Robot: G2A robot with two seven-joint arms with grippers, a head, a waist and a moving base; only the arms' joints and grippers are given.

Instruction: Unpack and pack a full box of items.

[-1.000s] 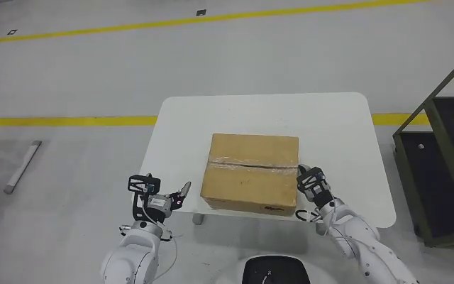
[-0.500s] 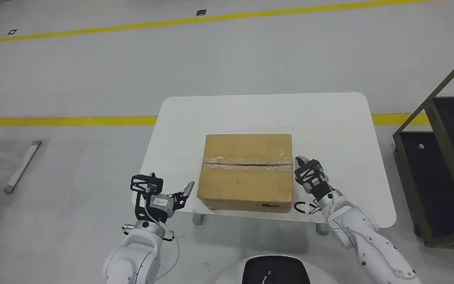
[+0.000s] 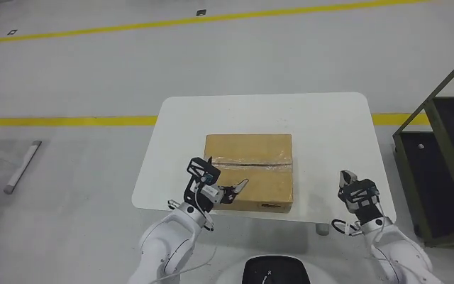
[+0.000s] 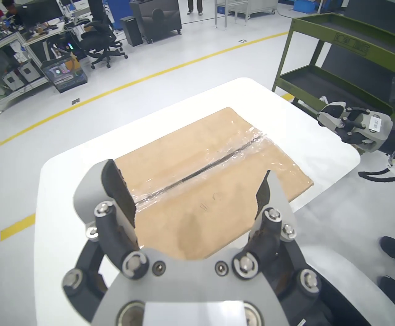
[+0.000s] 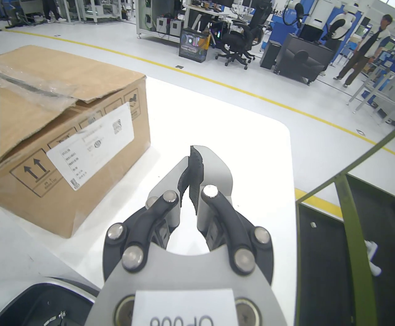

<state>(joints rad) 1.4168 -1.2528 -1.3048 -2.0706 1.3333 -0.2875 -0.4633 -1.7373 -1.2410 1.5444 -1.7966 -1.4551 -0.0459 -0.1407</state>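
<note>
Cardboard box, brown, top seam covered with clear tape, stands mid-table on the white table, toward its near edge. Left gripper hovers over the box's near-left corner, jaws wide apart. Right gripper is well right of the box, jaws together, empty.

Robotics lab on an open industrial floor

The pale grey sealed floor carries yellow lane lines. A white table stands in the open bay with a green steel trolley near it. Farther back are workbenches, black swivel chairs, a lit computer tower and metal-framed racks.
</note>
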